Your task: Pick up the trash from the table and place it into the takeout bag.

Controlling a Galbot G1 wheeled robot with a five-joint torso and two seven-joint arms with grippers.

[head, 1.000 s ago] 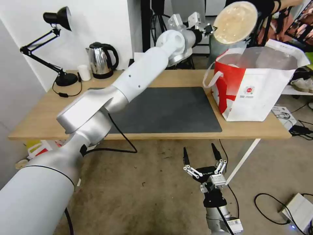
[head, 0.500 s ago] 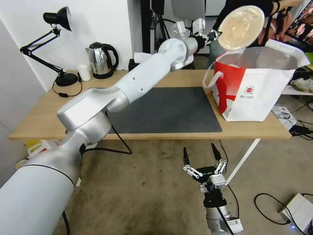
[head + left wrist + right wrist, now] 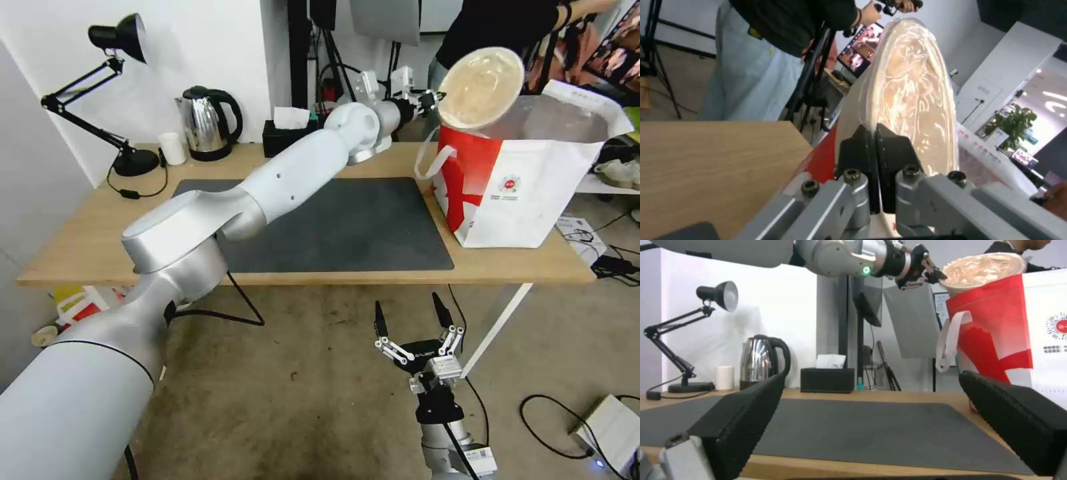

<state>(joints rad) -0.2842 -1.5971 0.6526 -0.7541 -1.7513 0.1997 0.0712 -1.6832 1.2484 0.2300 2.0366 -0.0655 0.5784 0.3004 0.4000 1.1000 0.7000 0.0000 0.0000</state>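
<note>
Light-wood bench [image 3: 87,257] with dark grey mat [image 3: 347,227], left tool [image 3: 433,100] clamped on the rim of the tilted, clear-lidded beige container [image 3: 480,87], held at the open mouth of the foil-lined white and red takeout bag [image 3: 533,193] on the bench's right end, right tool [image 3: 412,319] spread wide below the bench's front edge.

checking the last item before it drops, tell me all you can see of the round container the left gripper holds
The round container is beige-brown under a clear, glossy lid, tipped steeply onto its edge. The left gripper, fingers shut on its rim, holds it above the near-left corner of the takeout bag opening. Nothing else visibly touches it.
</note>
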